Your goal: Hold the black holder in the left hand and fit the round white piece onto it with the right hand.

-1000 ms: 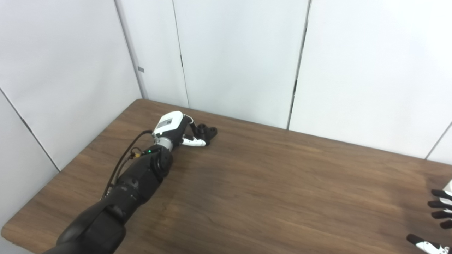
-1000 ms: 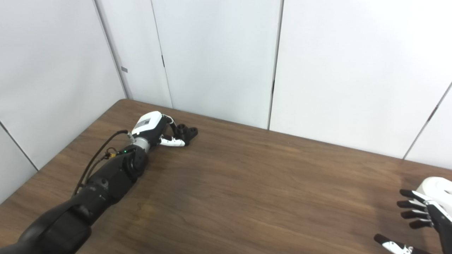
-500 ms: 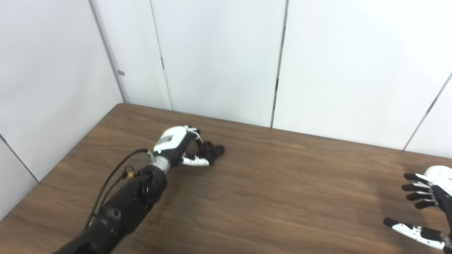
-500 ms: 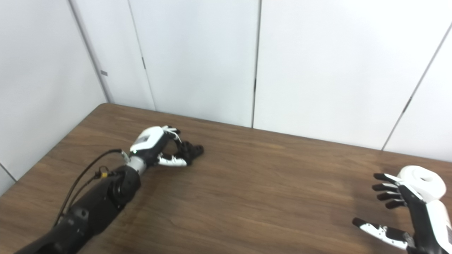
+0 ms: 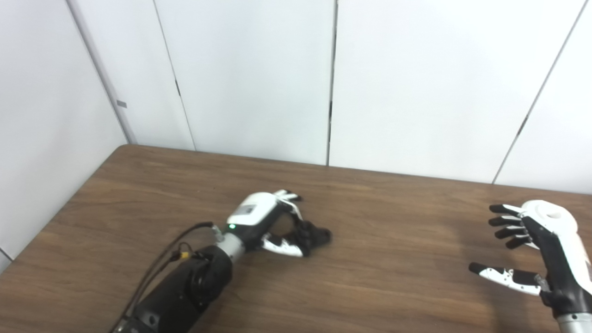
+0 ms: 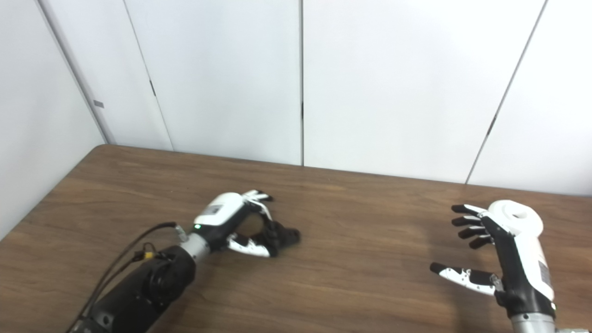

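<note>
My left hand (image 5: 266, 226) has its fingers and thumb curled around the near end of the black holder (image 5: 314, 235), low over the bench (image 6: 351, 273); I can't tell whether the holder is lifted or resting on the wood. My right hand (image 6: 497, 259) is spread wide and holds nothing, fingers apart and thumb stretched toward the centre. It stands just beside the round white piece (image 6: 515, 217), which sits on the bench near the right edge, with a hollow in its top, partly hidden behind the fingers.

As I read it, the step in hand is taking the white piece. To do it well I want the right hand around the rim, fingers on the far side and thumb on the near side, closing evenly so the piece doesn't skid off toward the bench edge. I'd leave the hollow uncovered, since that is probably what meets the holder. The left grip should be firm before anything is pressed on, with the holder's free end turned toward the right hand.

I count one black holder, one round white piece, two hands.
</note>
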Motion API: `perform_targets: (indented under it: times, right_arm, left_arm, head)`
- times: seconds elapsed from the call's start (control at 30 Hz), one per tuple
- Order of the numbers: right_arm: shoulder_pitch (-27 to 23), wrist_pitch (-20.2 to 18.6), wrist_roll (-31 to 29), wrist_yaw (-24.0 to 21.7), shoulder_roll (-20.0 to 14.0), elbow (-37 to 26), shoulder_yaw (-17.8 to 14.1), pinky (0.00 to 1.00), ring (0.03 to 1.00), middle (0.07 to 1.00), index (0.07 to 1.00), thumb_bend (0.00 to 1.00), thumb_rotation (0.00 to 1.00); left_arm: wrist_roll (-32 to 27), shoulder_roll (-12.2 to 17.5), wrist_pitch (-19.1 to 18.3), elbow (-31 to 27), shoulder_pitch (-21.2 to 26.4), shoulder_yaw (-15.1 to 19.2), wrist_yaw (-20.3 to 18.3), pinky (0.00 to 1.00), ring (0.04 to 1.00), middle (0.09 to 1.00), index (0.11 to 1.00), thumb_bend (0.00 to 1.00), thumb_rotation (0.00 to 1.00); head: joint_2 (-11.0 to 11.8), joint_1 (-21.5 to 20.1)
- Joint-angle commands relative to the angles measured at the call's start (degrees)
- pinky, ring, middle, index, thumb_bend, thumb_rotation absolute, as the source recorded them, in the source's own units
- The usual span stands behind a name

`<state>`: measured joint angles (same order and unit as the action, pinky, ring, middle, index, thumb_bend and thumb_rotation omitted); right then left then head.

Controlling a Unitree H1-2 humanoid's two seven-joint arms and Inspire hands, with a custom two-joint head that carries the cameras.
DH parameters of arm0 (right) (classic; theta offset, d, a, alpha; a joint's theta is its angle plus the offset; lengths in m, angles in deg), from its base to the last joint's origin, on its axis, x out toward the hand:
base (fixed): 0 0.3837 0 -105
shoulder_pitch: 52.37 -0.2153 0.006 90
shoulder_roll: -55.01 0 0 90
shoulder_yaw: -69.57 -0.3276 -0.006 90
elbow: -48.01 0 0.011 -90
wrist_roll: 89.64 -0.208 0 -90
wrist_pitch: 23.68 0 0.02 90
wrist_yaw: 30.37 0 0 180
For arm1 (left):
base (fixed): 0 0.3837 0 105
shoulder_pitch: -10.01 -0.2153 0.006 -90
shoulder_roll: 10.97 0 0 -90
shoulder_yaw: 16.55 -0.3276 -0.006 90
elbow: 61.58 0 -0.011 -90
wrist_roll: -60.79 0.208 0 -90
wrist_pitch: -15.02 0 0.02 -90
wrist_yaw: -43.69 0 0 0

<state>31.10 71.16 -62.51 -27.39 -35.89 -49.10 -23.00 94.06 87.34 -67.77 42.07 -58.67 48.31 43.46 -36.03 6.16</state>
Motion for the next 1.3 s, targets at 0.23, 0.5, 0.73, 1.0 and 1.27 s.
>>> perform_targets:
  times: [0.23,0.5,0.73,1.0,1.27]
  right_arm:
    - [-2.16,-0.07,0.16,0.97,-0.07,-3.15,-0.27,0.49,0.602,0.673,0.751,0.6,0.04]
    - [-2.01,0.53,1.2,1.39,0.29,-4.07,-0.14,0.49,0.591,0.663,0.749,0.61,0.02]
    - [-2.03,-0.67,3.27,0.58,0.11,-5.53,0.09,0.49,0.597,0.667,0.74,0.61,0.03]
    - [-4.15,-8.54,13.25,-2.68,0.86,-8.18,3.64,0.63,0.787,0.847,0.773,0.68,0.17]
    - [-10.74,-18.45,28.91,-7.27,-1.11,-8.5,6.88,0.68,0.852,0.918,0.813,0.74,0.24]
  left_arm:
    - [3.01,-4.94,6.69,5.9,1.84,-6.38,-4.03,0.87,0.953,0.892,0.486,0.52,0.07]
    - [3.99,-5.59,9.49,8.41,3.42,-9.07,-5.11,0.85,0.957,0.895,0.486,0.52,0.07]
    - [4.83,-4.81,10.78,9.75,3.35,-9.56,-4.18,0.83,0.947,0.896,0.486,0.52,0.06]
    - [2.78,-1.42,15.31,11.0,2.8,-7.17,-4.0,0.82,0.923,0.877,0.487,0.52,0.06]
    - [1.16,0.68,19.3,11.97,3.17,-5.6,-4.31,0.74,0.883,0.852,0.487,0.52,0.05]
  head:
    - [-0.74,-3.25]
    - [-1.3,-6.72]
    - [-0.36,-12.74]
    - [3.98,-31.57]
    - [7.68,-40.96]
